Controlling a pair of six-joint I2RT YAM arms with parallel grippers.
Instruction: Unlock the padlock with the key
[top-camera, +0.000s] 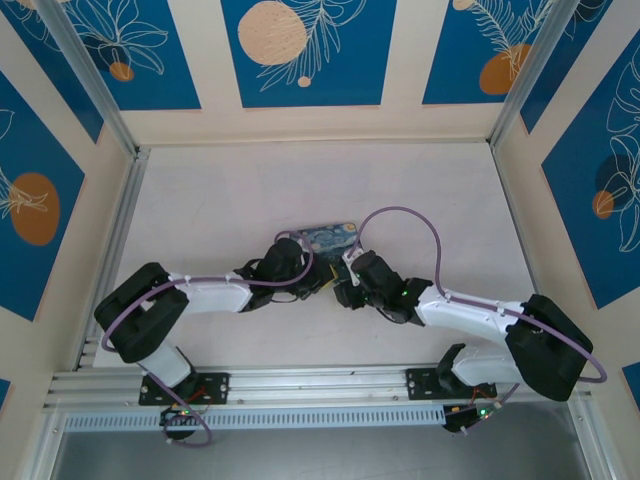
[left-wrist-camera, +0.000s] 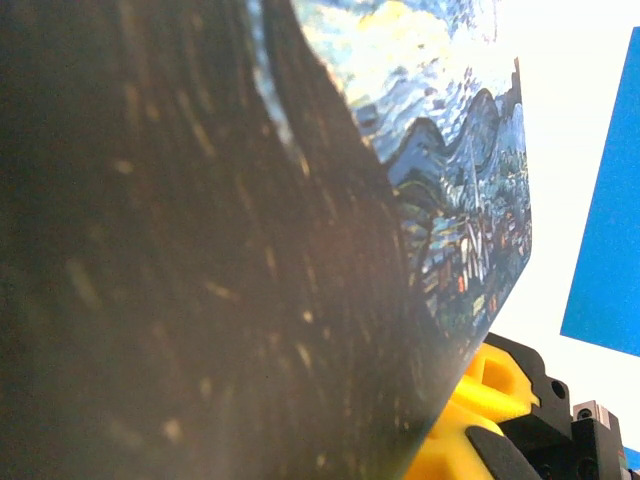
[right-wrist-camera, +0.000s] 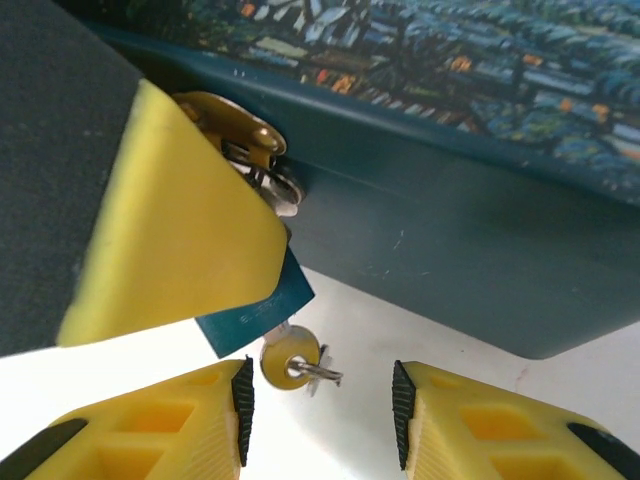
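Observation:
The small teal-blue padlock (right-wrist-camera: 262, 303) hangs from a brass hasp (right-wrist-camera: 236, 122) on the dark box's (right-wrist-camera: 450, 230) side. One yellow finger (right-wrist-camera: 170, 240) of my left gripper (top-camera: 316, 272) covers its upper half and pinches it; the other finger is hidden behind. The key (right-wrist-camera: 291, 358), with a round yellowish bow and a small ring, sticks out of the padlock's bottom. My right gripper (right-wrist-camera: 320, 402) is open, its pads on either side of the key's bow, touching nothing. The left pad is very near the bow.
The box with the starry-night lid (top-camera: 330, 237) lies mid-table, both grippers crowded at its near side. In the left wrist view the lid (left-wrist-camera: 450, 190) is very close, and a yellow finger (left-wrist-camera: 478, 410) of the right gripper shows below it. Frame rails border the table.

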